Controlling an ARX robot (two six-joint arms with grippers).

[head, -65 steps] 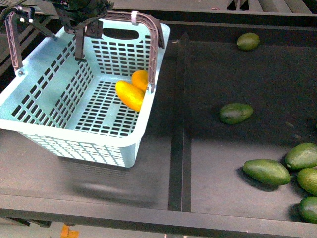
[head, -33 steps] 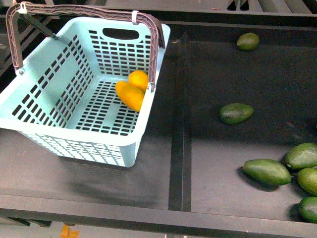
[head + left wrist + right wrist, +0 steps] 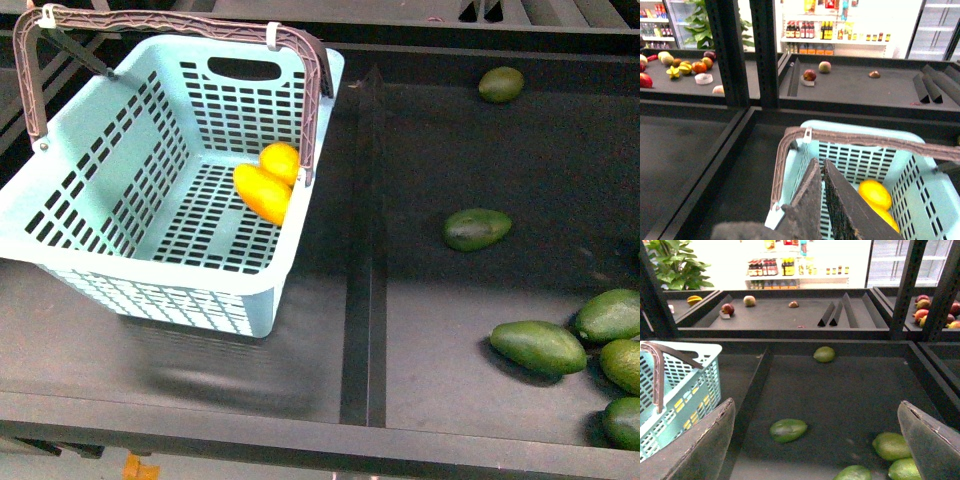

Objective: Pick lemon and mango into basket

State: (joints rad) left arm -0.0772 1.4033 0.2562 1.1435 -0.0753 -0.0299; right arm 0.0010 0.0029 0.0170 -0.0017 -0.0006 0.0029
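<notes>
The light teal basket (image 3: 110, 190) stands at the left of the front view, its brown handle (image 3: 180, 25) arched over the far end. Inside, against the right wall, lie the elongated yellow mango (image 3: 262, 192) and the rounder lemon (image 3: 280, 160), touching each other. Neither arm shows in the front view. In the left wrist view my left gripper (image 3: 820, 166) is shut with nothing between its fingers, held back from the basket (image 3: 920, 195) with the lemon (image 3: 874, 193) ahead to the right. My right gripper (image 3: 817, 415) stands wide open above the dark shelf, holding nothing.
Several dark green avocados lie on the right shelf: one far back (image 3: 500, 83), one mid-shelf (image 3: 476, 228), and a cluster at the right edge (image 3: 538, 346). A raised divider (image 3: 358, 250) separates the two shelf bays. Dark uprights (image 3: 730, 50) stand behind the basket.
About two seconds ago the left arm hung over the basket's far left corner in the front view; it has since withdrawn out of that view. Basket and fruit have not moved.
</notes>
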